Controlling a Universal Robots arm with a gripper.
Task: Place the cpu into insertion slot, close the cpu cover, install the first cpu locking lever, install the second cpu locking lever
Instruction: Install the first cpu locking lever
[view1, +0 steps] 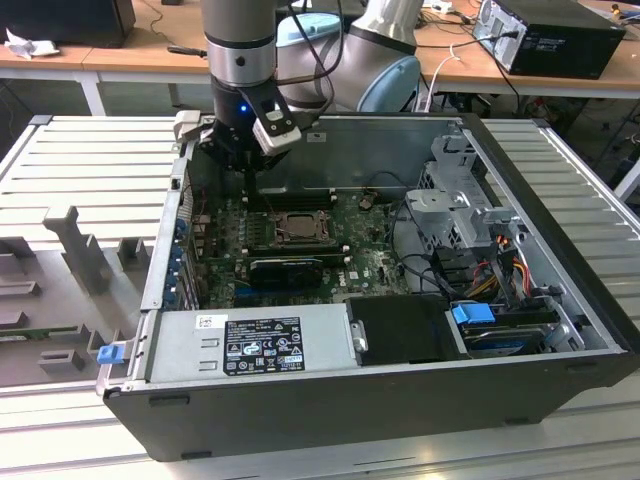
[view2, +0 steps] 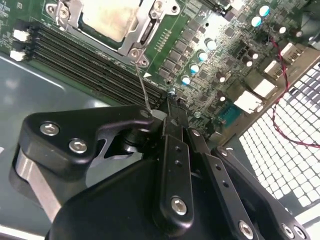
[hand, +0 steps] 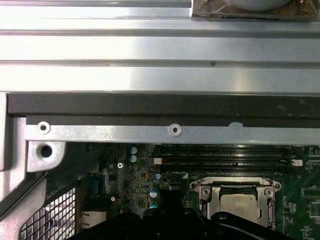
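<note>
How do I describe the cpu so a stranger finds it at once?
Inside the open computer case lies a green motherboard. The cpu is the flat silver-grey square within the metal cpu cover, beside the memory slots, which are long, narrow and black.

No print can be made out anywhere. On the grey power supply (view1: 330, 338), at about 6 o'clock from the cpu (view1: 298, 228) in the exterior view, sit a black label (view1: 262, 346) crowded with white lettering and symbols and, at its 10 o'clock, a small white sticker (view1: 210, 322), both too fine to make out. In the second wrist view a small white triangle mark (view2: 146, 75) is printed on the green motherboard (view2: 200, 65), just beside a corner of the socket.
</note>
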